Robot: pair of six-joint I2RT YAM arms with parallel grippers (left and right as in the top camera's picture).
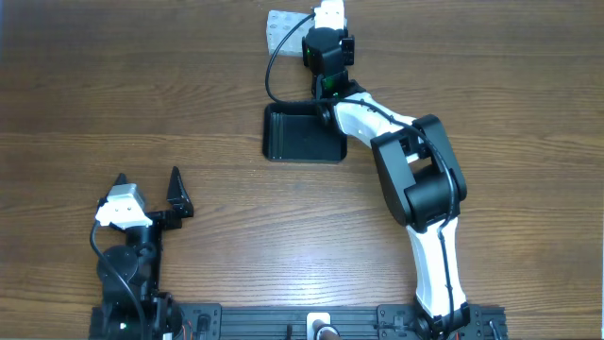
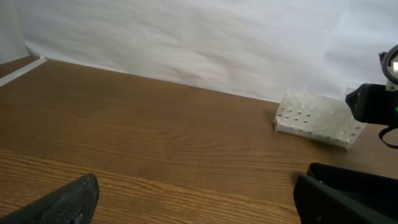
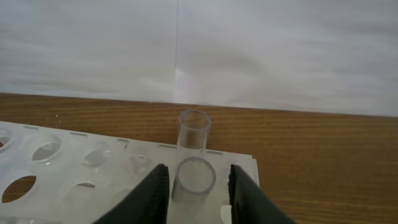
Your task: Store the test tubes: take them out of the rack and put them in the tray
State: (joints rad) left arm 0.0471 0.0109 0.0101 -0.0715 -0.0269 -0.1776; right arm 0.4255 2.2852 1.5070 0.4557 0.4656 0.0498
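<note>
The white test tube rack (image 1: 281, 28) stands at the far edge of the table, and the black tray (image 1: 300, 135) lies just in front of it. My right gripper (image 1: 323, 26) is over the rack's right end. In the right wrist view its fingers (image 3: 154, 194) stand open on either side of a clear test tube (image 3: 193, 177) in the rack (image 3: 68, 168), with a small gap on each side. My left gripper (image 1: 148, 178) rests open near the front left with nothing in it; the rack (image 2: 317, 117) shows far off in its wrist view.
The right arm's black wrist (image 2: 373, 102) hangs beside the rack. Bare wooden table (image 1: 142, 76) stretches left of the rack and tray. A white backdrop (image 3: 249, 50) rises behind the table's far edge.
</note>
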